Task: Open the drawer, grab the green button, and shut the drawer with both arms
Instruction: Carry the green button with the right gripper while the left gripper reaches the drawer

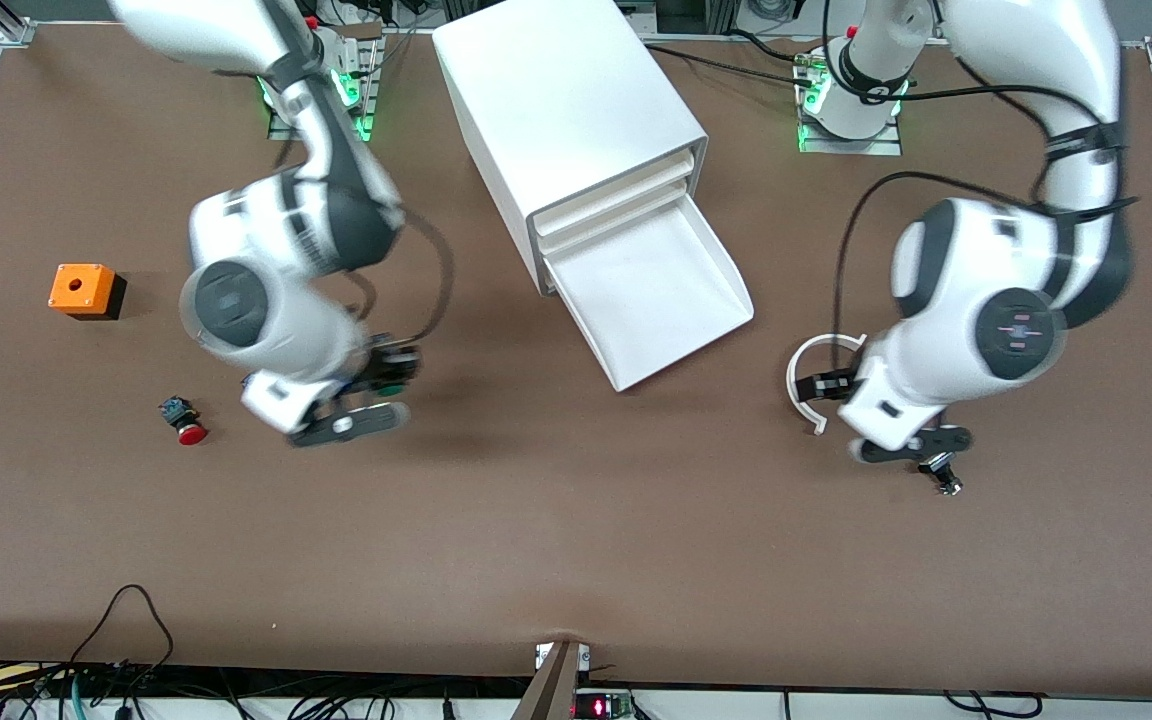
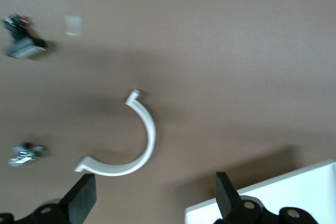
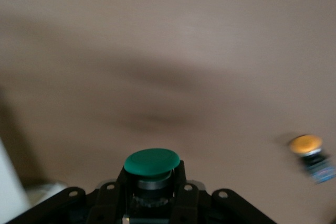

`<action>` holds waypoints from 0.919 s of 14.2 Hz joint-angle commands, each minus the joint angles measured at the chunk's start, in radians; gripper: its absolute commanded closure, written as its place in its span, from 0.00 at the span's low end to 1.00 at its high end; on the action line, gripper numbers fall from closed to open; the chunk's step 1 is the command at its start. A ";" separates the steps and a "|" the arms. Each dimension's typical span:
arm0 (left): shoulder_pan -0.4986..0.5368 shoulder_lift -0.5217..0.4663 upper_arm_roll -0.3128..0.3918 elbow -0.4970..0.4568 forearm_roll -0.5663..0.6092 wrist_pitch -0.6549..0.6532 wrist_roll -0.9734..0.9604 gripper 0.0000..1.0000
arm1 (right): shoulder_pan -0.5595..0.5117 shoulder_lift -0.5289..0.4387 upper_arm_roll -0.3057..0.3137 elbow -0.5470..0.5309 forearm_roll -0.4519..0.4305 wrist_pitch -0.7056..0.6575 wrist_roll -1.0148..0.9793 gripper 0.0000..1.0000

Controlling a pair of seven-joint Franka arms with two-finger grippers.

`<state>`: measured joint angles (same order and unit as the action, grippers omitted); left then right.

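Note:
The cabinet [image 1: 566,110] stands at mid-table. Its lowest drawer [image 1: 711,262] is pulled out and shows nothing inside. My right gripper [image 1: 388,383] is over the bare table toward the right arm's end, beside the open drawer. It is shut on the green-capped button [image 1: 392,387]. In the right wrist view the green cap [image 3: 152,161] sits between the gripper's [image 3: 152,176] fingers. My left gripper [image 1: 829,385] is open and empty, high over the table toward the left arm's end, with its fingers [image 2: 81,199] wide apart beside a drawer corner [image 2: 273,198].
A white C-shaped ring [image 1: 804,362] lies under the left gripper and shows in the left wrist view [image 2: 142,145]. A red-capped button [image 1: 186,425] and an orange box [image 1: 86,288] lie toward the right arm's end. A small part [image 1: 948,482] lies near the left hand. An orange-yellow-capped button [image 3: 310,148] shows in the right wrist view.

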<state>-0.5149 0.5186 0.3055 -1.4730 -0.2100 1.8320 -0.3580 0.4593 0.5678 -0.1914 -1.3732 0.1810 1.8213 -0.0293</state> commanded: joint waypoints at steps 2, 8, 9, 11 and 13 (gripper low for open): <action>-0.099 -0.028 0.010 -0.173 -0.014 0.206 -0.178 0.00 | -0.128 -0.034 0.023 -0.182 0.028 0.090 -0.213 1.00; -0.223 -0.026 0.007 -0.355 -0.014 0.495 -0.439 0.00 | -0.130 -0.043 0.015 -0.539 0.028 0.553 -0.236 1.00; -0.234 -0.025 0.007 -0.372 -0.014 0.519 -0.459 0.00 | -0.130 -0.039 0.015 -0.564 0.028 0.600 -0.235 1.00; -0.243 -0.011 -0.006 -0.378 -0.014 0.521 -0.464 0.00 | -0.130 -0.037 0.015 -0.572 0.028 0.618 -0.225 1.00; -0.243 0.003 -0.026 -0.380 -0.015 0.524 -0.487 0.00 | -0.130 -0.039 0.015 -0.572 0.031 0.618 -0.224 0.60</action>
<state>-0.7506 0.5210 0.2859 -1.8377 -0.2101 2.3376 -0.8222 0.3279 0.5676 -0.1778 -1.9169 0.1932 2.4292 -0.2423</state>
